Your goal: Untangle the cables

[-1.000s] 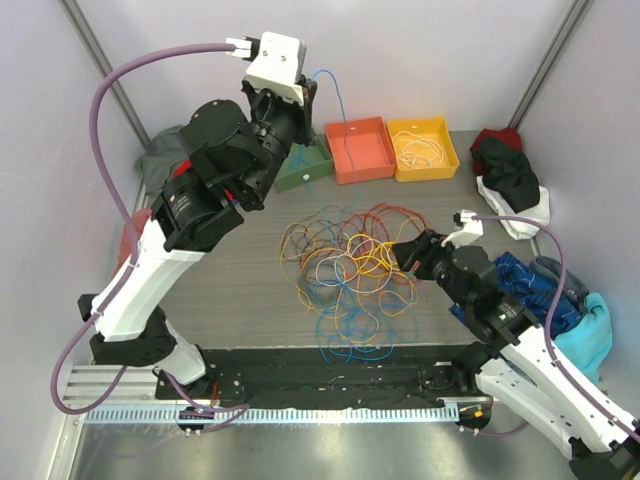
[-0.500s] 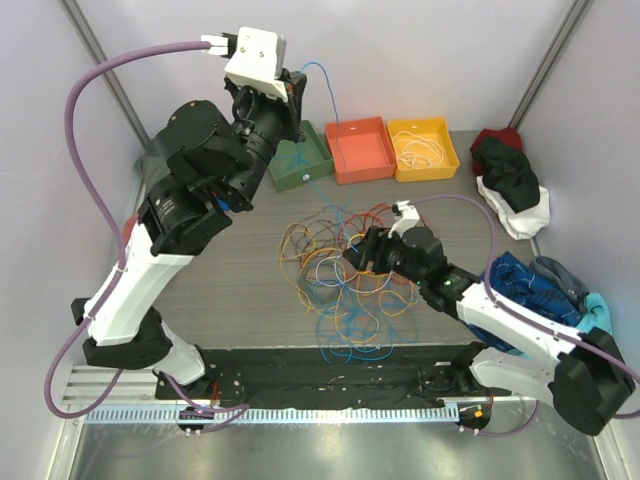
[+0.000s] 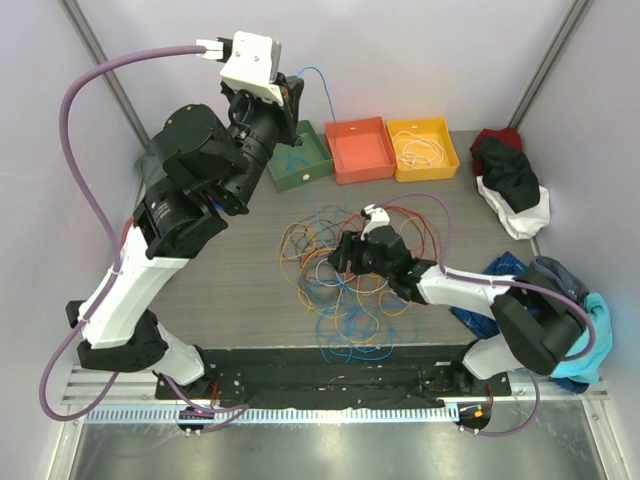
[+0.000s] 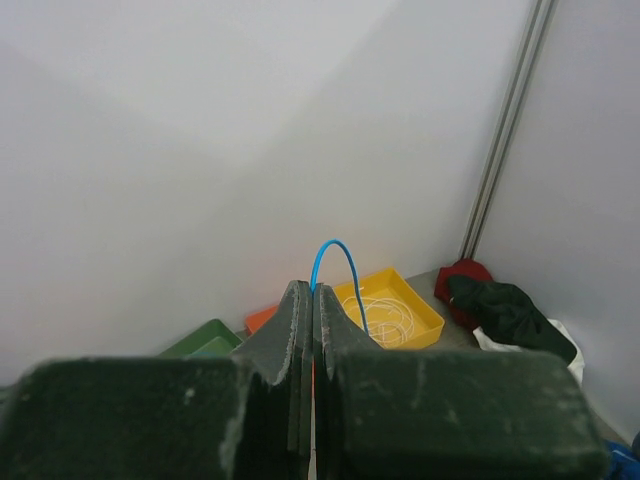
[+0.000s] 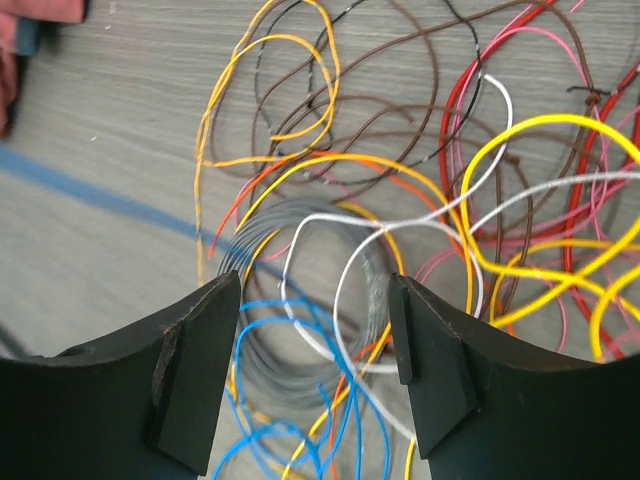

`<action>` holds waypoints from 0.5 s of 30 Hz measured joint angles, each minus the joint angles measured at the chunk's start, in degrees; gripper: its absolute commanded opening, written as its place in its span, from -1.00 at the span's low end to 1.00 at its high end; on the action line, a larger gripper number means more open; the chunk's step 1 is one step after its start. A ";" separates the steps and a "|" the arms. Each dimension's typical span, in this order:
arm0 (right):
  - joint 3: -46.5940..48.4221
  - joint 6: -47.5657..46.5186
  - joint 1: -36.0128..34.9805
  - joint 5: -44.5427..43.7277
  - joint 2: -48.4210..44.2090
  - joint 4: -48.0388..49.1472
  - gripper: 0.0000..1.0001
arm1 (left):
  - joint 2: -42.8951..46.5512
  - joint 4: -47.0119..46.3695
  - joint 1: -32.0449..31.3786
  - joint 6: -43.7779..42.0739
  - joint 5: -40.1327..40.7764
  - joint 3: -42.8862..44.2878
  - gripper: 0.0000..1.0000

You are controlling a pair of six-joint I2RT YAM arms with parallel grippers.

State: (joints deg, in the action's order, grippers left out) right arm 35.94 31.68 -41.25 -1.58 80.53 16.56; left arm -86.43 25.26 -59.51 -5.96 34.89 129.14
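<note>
Right gripper, jaws apart, hovers directly above the cables heaped mid table (a white loop lies between its fingers). The left gripper, raised high, is clamped on a blue cable.

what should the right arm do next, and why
Probably lower the right end effector and close on the thin white cable loop. Its jaws are open over the tangle of thin coloured cables, with that loop lying between them, while the left end effector is shut on a thin blue cable, held high.
</note>
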 measured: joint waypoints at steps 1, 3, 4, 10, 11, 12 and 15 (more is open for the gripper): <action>0.61 -0.07 0.00 -0.61 1.86 1.07 0.32 | 0.28 0.00 0.00 0.11 0.00 -0.46 -1.00; 1.57 -0.04 0.00 -1.70 4.66 2.91 0.19 | 0.98 0.02 0.00 0.52 0.02 -1.60 -0.99; 2.27 0.04 0.00 -2.32 6.21 3.80 -0.07 | 1.55 0.09 0.00 0.83 0.00 -2.36 -1.00; 3.85 1.46 0.00 -7.15 9.18 7.32 -0.98 | 4.26 0.28 0.00 1.49 0.42 -6.23 -1.00; 3.76 1.44 0.00 -8.48 8.22 7.37 -0.98 | 5.01 0.15 0.00 1.62 0.74 -7.41 -0.99; 3.67 1.33 0.00 -10.47 6.43 6.49 -0.98 | 5.97 0.20 0.00 2.08 1.20 -8.90 -0.99; 3.63 -0.04 0.00 -15.30 -1.49 2.34 -0.98 | 9.35 -0.04 0.00 3.17 3.21 -14.43 -1.00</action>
State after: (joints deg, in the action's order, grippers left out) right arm 39.57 31.64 -41.25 -16.88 79.05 18.90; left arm -77.08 25.21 -59.51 -2.79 38.11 114.72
